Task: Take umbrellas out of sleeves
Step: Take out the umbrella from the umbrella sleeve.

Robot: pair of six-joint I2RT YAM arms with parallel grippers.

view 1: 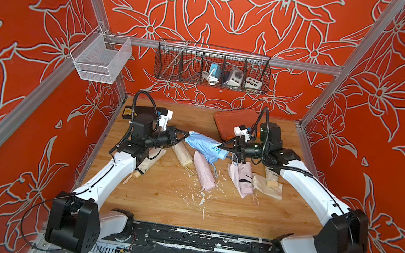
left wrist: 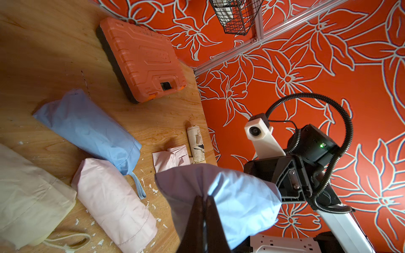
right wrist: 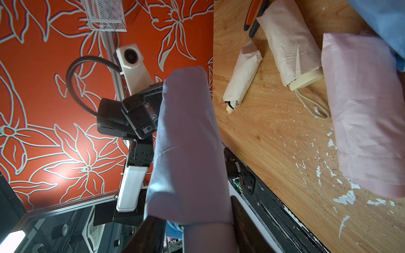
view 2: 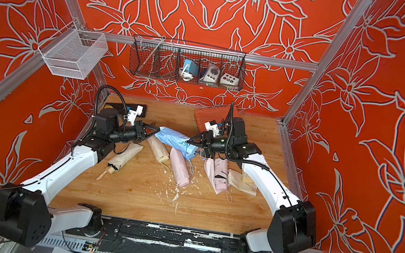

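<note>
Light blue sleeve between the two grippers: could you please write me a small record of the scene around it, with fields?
held item: light blue sleeve, looks filled, lifted above the table
left gripper: shut, pinching the sleeve's closed tip
right gripper: fingers on both sides of the other end; grip unclear
below it: second light blue umbrella, sleeved, lying on the table
nearby: pink sleeved umbrella; orange case
task state: umbrella not yet out of this sleeve
</note>
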